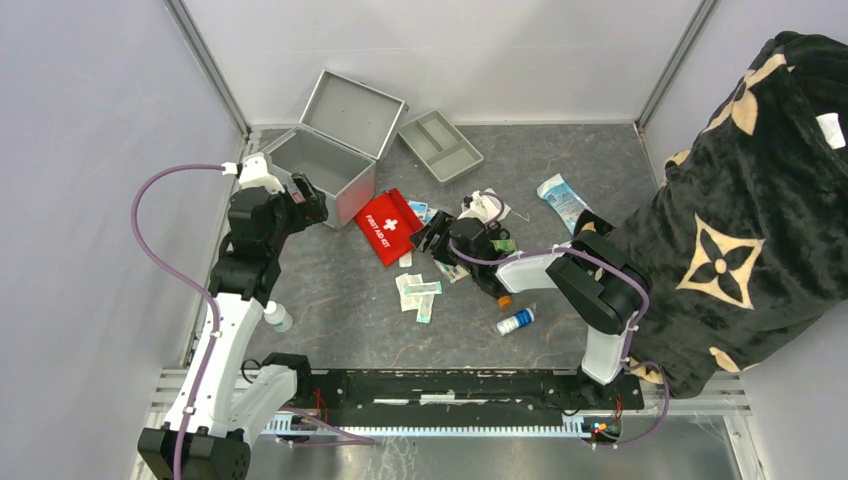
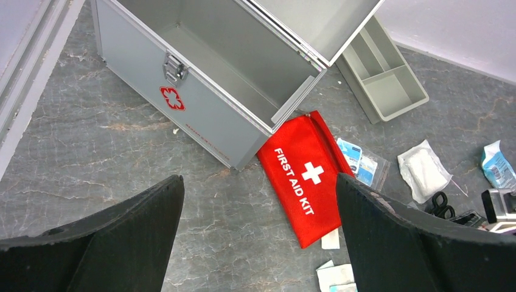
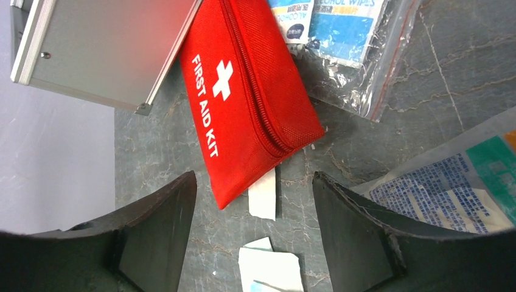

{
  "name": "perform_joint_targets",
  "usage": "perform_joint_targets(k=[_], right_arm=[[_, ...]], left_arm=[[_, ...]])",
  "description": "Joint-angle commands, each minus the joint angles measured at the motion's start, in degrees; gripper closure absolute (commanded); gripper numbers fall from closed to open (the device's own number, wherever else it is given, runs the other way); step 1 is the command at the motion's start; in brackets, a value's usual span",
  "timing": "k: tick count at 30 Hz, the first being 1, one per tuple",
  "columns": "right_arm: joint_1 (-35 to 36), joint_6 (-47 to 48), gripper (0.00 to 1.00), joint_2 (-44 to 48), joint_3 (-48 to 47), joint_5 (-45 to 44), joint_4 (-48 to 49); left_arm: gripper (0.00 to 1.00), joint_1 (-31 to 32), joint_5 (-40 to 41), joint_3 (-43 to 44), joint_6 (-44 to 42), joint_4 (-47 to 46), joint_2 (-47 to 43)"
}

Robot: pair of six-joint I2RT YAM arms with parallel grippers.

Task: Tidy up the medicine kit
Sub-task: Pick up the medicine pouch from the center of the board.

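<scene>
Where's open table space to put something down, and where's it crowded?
Bare table in front of the medicine kit, left of the sachets; also the back right corner beyond the blue-white packet. Crowded around the right gripper, by the red pouch.

Silver-grey metal case (image 2: pixel 201 91), lid open; flat red pouch with white cross (image 2: pixel 302 176) against its corner; shallow grey divided tray (image 2: pixel 395 91) nearby.

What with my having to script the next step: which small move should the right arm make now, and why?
Probably move the right gripper forward and close it on the near end of the red pouch. Its jaws stand open by that end with nothing held, and the pouch lies flat beside the open medicine kit, so it looks like the handiest item to pick up and pack.
</scene>
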State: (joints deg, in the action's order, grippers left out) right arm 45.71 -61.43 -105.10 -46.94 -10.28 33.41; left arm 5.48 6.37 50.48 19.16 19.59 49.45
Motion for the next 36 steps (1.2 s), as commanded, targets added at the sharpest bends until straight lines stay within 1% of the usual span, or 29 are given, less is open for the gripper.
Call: perform_joint_targets(k=[1, 17, 31, 36], right_arm=[[0.41, -3.33, 0.25, -2.06, -2.23, 0.2, 2.53], [0.72, -6.32, 0.37, -8.45, -6.83, 0.72, 3.23], [0.68, -5.85, 0.61, -10.46, -7.73, -1.34, 5.73], [0.77, -2.63, 0.77, -9.43, -7.34, -2.23, 7.48]], left_arm=[[0.0, -0.2, -0.85, 0.72, 0.09, -1.4, -0.67], [0.0, -0.2, -0.71, 0.76, 0.09, -1.23, -0.67], [0.0, -0.2, -0.59, 0.76, 0.09, -1.31, -0.76], [0.0, -0.2, -0.5, 0.79, 0.09, -1.26, -0.68]])
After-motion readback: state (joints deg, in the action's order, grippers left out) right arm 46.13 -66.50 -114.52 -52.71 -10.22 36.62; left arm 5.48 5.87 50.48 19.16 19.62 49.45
